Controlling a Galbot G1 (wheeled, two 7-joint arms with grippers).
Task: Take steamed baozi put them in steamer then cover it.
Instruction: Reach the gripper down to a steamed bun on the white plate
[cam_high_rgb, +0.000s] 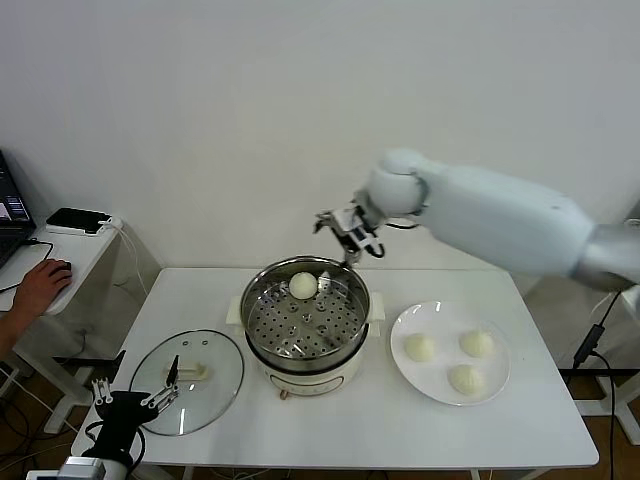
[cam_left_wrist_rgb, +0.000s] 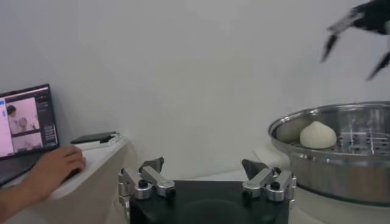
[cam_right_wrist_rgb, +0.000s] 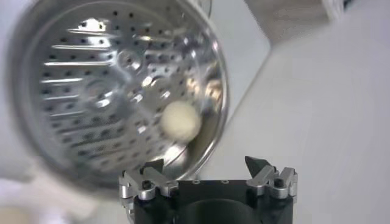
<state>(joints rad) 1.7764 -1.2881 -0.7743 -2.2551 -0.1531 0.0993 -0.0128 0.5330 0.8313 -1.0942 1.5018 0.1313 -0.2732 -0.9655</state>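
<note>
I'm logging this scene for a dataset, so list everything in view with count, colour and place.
steamer: one, shiny steel on a cream base, table centre.
baozi in the steamer: one, cream-white, on the perforated tray at its far edge.
baozi on the plate: three, cream-white, right of the steamer.
plate: one, white, right side of the table.
cover: one, clear glass, cream handle, lying flat left of the steamer.
table: one, white.
laptop: one, dark, side desk at far left.
person's hand: one, on that side desk.
left gripper: open, at the table's near left edge, by the cover.
right gripper: open, empty, above the steamer's far rim.
</note>
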